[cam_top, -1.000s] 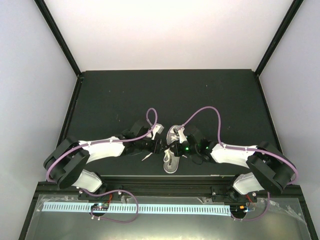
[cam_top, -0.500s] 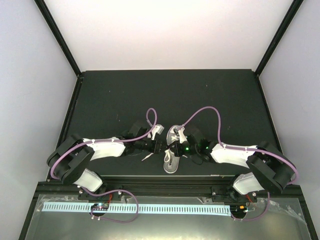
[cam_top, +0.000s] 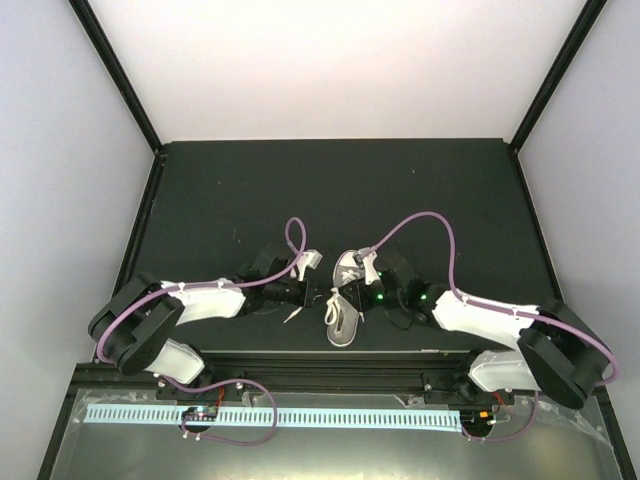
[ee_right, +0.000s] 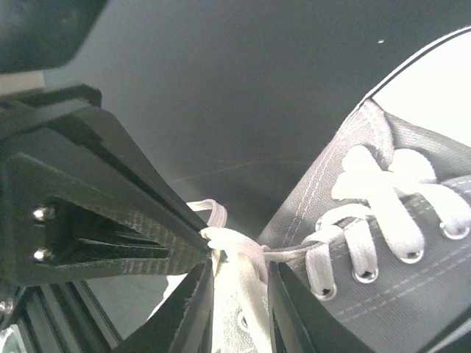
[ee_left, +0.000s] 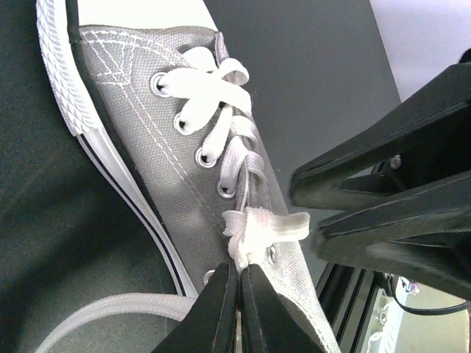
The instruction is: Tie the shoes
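A: So, where does the sneaker sit?

B: On the dark table, close to its near edge and about midway across, right between the two arms. It is grey canvas with a white rubber sole, and it lies lengthwise from front to back in the overhead view.

A: And the left gripper?

B: Its fingers are pressed together, clamped on a lace. The wrist view shows the two tips meeting on a crumpled white bit of it, just beside an eyelet low on the shoe's upper.

A: The right gripper — closed too?

B: No. Its fingers stand a little apart, and a white strand runs down through the gap between them. I cannot tell whether either pad touches it.

A: How close are the two grippers?

B: Very close. From the right wrist, the left gripper's black tip meets the lace just above the right one's fingers. From above, both heads crowd over the middle of the shoe.

A: What about the other laces?

B: The upper rows cross neatly through the metal eyelets. A loose length curves over the table beside the sole — another end shows from above, left of the shoe.
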Tool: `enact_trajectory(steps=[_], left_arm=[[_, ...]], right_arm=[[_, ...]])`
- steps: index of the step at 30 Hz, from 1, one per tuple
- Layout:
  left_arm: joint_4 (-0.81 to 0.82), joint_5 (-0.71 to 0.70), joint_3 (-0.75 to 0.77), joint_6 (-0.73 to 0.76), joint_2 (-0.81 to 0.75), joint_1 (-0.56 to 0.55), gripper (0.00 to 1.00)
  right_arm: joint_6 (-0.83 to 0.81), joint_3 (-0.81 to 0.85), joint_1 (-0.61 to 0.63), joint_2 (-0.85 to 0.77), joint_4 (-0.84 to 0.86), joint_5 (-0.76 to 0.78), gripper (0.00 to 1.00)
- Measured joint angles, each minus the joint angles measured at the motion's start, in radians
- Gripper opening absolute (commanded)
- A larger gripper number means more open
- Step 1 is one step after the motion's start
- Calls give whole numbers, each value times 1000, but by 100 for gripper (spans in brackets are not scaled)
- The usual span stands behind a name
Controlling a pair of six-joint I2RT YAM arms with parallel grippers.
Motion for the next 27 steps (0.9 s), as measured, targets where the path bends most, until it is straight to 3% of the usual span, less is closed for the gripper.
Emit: enact_trajectory(steps=[4,7,15,27], left_arm=[[6,-2,-8,-12,-6,0,2],[14,-3,-13,-23,-8,0,1],[42,-3,-40,-63,-25,0,1],[57,-3,-45,-92,-39,0,1]], right_arm=[[-2,0,0,-77,-66,26,44],[2,0,16,-135,-116,62,49],[66,21,163,-161,-230,161,49],[115,110,260,-10,-252,208,43]])
